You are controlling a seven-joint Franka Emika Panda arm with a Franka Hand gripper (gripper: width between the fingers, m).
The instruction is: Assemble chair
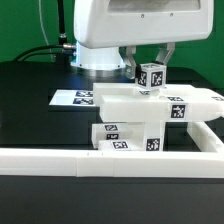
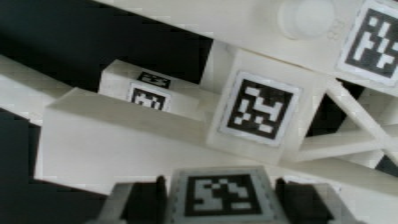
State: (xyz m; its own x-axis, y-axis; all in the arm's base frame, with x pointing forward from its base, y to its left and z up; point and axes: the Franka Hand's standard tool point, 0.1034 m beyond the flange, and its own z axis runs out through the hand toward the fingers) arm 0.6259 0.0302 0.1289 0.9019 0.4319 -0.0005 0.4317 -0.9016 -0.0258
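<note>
My gripper (image 1: 150, 74) hangs over the partly built chair (image 1: 150, 108) and is shut on a small white cube-like block (image 1: 151, 75) with a black-and-white tag. The block sits just above the chair's white slab. Under the slab stand tagged chunky white pieces (image 1: 126, 137). In the wrist view the held block (image 2: 219, 194) sits between my two dark fingers (image 2: 143, 198). Beyond it lie the chair's white parts with a large tag (image 2: 263, 108) and a smaller tagged block (image 2: 141, 86).
A long plain white rail (image 1: 100, 160) runs across the front of the black table, with a side piece at the exterior view's right (image 1: 212, 128). The marker board (image 1: 78, 97) lies flat behind the chair. The robot's base (image 1: 100, 50) stands at the back.
</note>
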